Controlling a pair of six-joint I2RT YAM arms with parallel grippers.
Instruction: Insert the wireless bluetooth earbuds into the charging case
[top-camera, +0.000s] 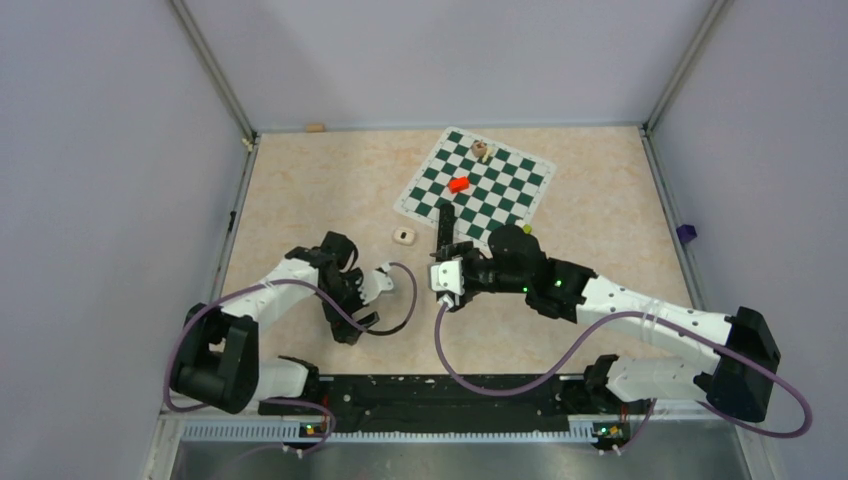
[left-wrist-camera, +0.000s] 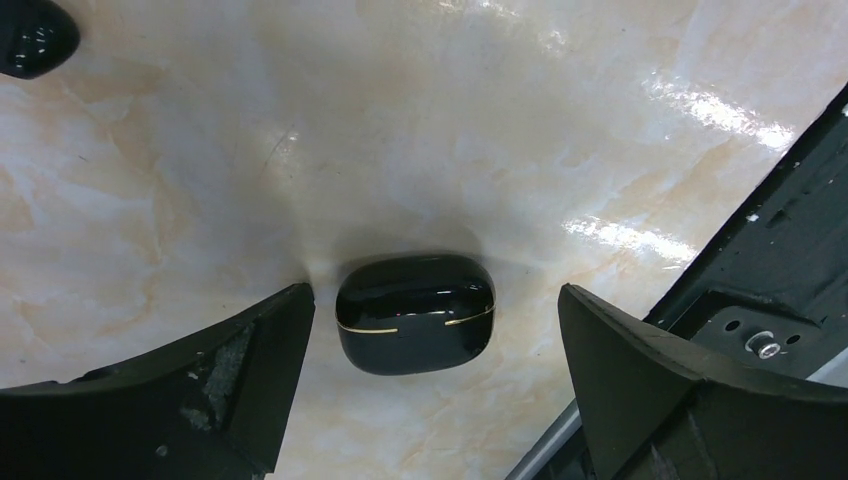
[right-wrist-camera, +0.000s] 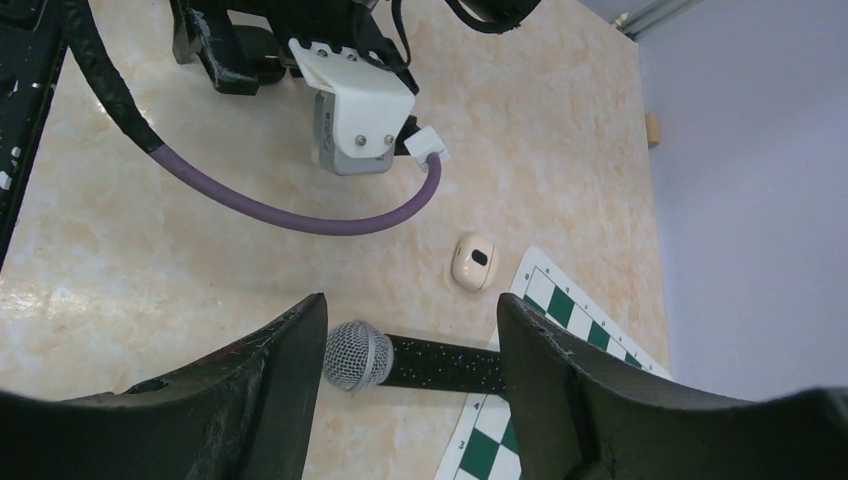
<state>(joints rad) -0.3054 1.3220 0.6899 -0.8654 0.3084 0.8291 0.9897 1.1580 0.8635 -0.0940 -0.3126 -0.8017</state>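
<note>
The charging case (left-wrist-camera: 415, 312) is a glossy black pod with a thin gold seam. It lies shut on the marble tabletop, between the fingers of my left gripper (left-wrist-camera: 435, 290), which is open and touches nothing. In the top view my left gripper (top-camera: 352, 325) hides the case. A small off-white oval piece with a dark spot (right-wrist-camera: 473, 262) (top-camera: 403, 237) lies left of the chessboard; I cannot tell whether it is an earbud. A glossy black rounded thing (left-wrist-camera: 30, 35) shows at the frame corner. My right gripper (right-wrist-camera: 410, 305) (top-camera: 447, 258) is open over a microphone.
The microphone (right-wrist-camera: 400, 360), with a mesh head and a black handle, lies partly on the green chessboard mat (top-camera: 500, 195). A red piece (top-camera: 458, 184), a wooden piece (top-camera: 481, 150) and a yellow-green block (top-camera: 527, 229) are on or by the mat. The black base rail (left-wrist-camera: 780, 250) runs close to the left gripper.
</note>
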